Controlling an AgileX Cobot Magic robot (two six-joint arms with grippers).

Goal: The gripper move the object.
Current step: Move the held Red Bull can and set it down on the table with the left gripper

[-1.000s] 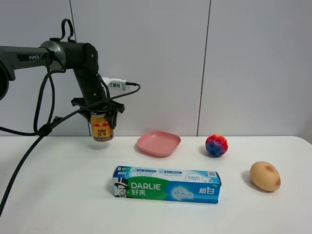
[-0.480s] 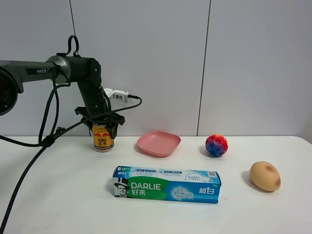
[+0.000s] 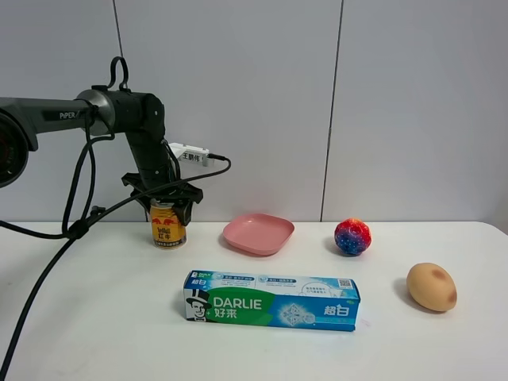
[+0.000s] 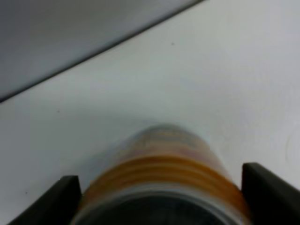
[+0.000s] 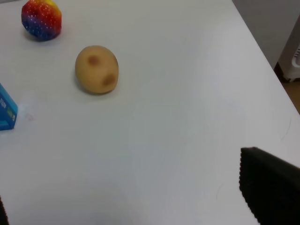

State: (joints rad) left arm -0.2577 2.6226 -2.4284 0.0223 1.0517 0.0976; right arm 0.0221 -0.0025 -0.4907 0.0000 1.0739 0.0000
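Note:
The gold-yellow can (image 3: 168, 230) with red markings stands upright on the white table (image 3: 95, 317) at the back left, near the wall. My left gripper (image 3: 165, 200) comes down from above and its black fingers (image 4: 269, 192) sit against both sides of the can's upper part (image 4: 161, 159), starting to open. My right gripper (image 5: 122, 187) is out of the exterior view. In its wrist view its fingers (image 5: 272, 187) stand wide apart and empty above bare table.
A pink plate (image 3: 259, 233) lies just right of the can. A green-blue toothpaste box (image 3: 271, 300) lies in front, its corner also in the right wrist view (image 5: 7, 110). A multicoloured ball (image 3: 352, 236) and a brown potato-like object (image 3: 432, 286) are at the right. Black cables trail at the left.
The left gripper lowered the can from above the table until it stood on the surface. Over the last half second its fingers began to open.

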